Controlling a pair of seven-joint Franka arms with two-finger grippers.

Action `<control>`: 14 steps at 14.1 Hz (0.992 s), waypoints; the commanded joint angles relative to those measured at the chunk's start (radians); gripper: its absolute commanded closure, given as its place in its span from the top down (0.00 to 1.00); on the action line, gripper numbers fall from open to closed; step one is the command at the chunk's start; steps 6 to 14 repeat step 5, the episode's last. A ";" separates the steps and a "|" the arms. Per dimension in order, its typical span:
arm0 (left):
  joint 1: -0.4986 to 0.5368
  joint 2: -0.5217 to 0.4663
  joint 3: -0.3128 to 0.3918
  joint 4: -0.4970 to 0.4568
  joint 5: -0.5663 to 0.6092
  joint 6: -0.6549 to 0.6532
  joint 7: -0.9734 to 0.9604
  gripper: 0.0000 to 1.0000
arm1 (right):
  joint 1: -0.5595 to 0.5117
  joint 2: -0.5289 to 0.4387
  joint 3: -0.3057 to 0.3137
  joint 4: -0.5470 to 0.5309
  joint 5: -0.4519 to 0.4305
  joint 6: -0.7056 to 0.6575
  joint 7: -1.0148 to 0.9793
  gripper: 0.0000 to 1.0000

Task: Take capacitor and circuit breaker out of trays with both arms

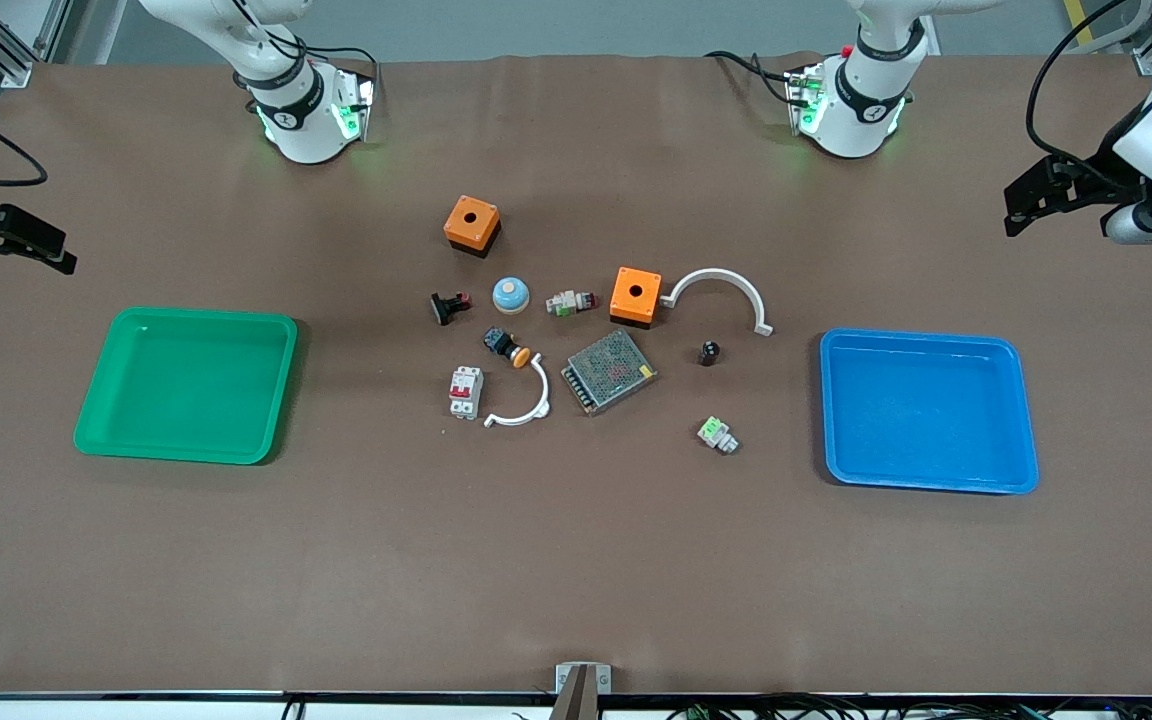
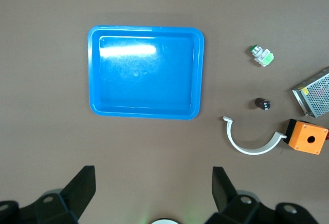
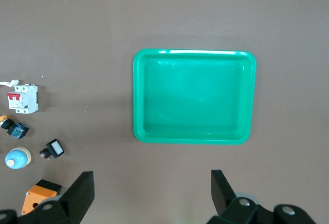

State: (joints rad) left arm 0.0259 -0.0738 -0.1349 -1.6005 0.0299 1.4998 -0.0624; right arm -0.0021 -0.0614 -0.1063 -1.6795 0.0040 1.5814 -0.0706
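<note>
Here your left gripper hangs with its fingers spread wide and nothing between them, over bare counter at the left arm's end, above the blue tray; only the fingers' tips show in the left wrist view, the rest being cut off at the frame edge. Your right gripper hangs likewise spread and holding nothing over the right arm's end, above the green tray, and in the front view its body runs off the frame. The capacitor stands on the counter between the blue tray and the metal mesh box, just nearer the camera than the white curved clip; you can barely make out its top. The breaker lies toward the right arm's side of the cluster, touching or nearly touching a second white clip, its red levers facing up. In the right wrist view that second clip is almost wholly cut off, and an orange box is partly hidden by a finger. Both trays hold nothing.
</note>
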 commanded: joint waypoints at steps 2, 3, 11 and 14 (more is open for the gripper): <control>0.008 0.011 -0.002 0.019 -0.008 0.002 0.009 1.00 | -0.012 -0.049 0.014 -0.052 -0.018 0.017 -0.014 1.00; 0.009 0.020 -0.002 0.037 -0.002 0.000 0.007 1.00 | -0.012 -0.049 0.014 -0.052 -0.018 0.019 -0.014 1.00; 0.008 0.020 0.000 0.040 -0.001 0.000 0.009 1.00 | -0.012 -0.048 0.014 -0.052 -0.018 0.028 -0.018 1.00; 0.008 0.020 0.000 0.040 -0.001 0.000 0.009 1.00 | -0.012 -0.048 0.014 -0.052 -0.018 0.028 -0.018 1.00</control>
